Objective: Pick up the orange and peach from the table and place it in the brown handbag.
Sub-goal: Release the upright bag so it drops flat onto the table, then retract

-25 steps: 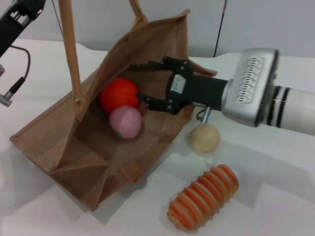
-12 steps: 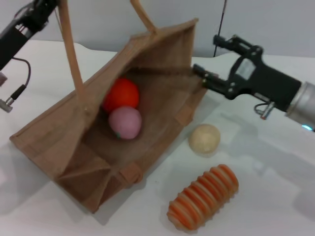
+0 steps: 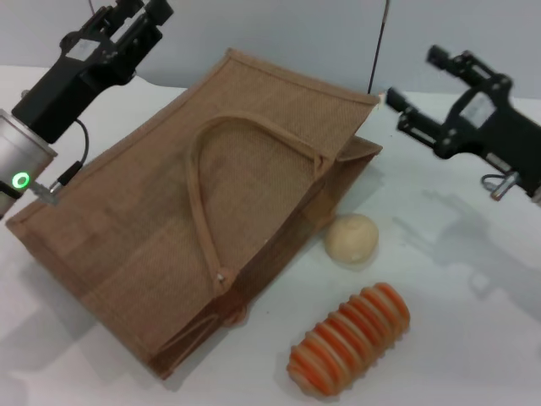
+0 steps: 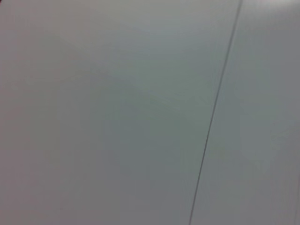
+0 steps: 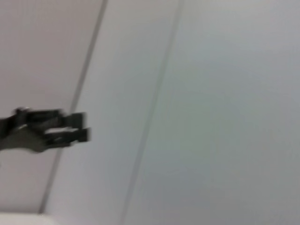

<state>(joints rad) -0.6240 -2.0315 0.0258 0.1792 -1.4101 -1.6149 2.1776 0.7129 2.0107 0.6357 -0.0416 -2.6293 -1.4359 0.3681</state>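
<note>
Since a moment ago the bag (image 3: 211,228) has flopped flat, hiding orange and peach inside. Right gripper (image 3: 423,89), jaws spread, hangs beside it; left gripper (image 3: 127,21) above, jaws unclear. Retreat both clear of the bag.

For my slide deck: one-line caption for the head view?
Brown handbag lies flat; left hand and open right hand raised clear.

Your handbag (image 3: 211,220) has now fallen flat and hides both fruits; the left gripper (image 3: 135,17) released its handle, the right gripper (image 3: 423,89) withdrew.
</note>
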